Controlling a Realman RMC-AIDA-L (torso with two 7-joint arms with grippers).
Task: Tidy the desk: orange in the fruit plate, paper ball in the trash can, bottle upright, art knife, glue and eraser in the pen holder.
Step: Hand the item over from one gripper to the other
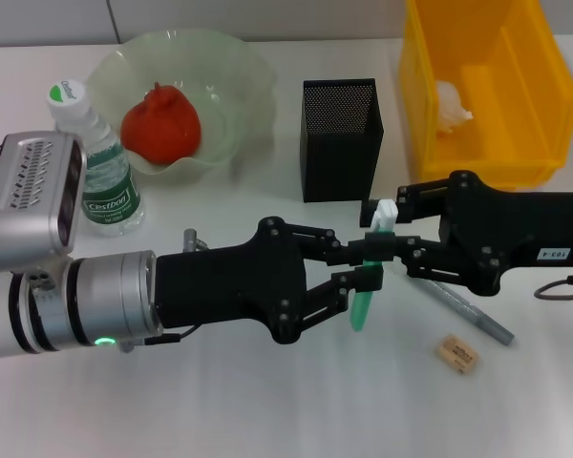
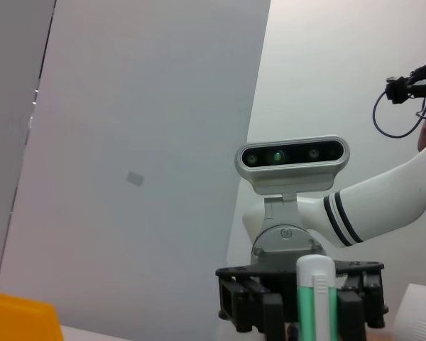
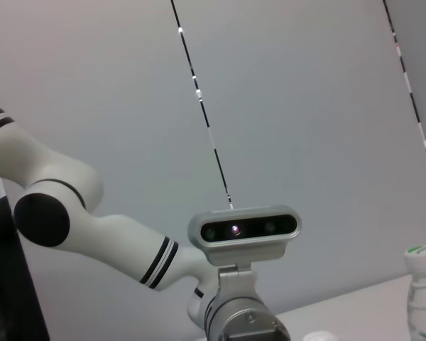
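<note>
Two grippers meet over the middle of the table, toward its near edge: the left gripper has fingers closed narrow on the green glue stick, held off the surface, white cap up, and the right gripper is closing at the cap. Just right of them the eraser lies nearest the near edge, with the grey art knife beside it. Farther back stand the pen holder at centre and the upright bottle toward the left edge; the orange sits in the fruit plate at the far left, and the paper ball lies in the trash can at the far right corner.
</note>
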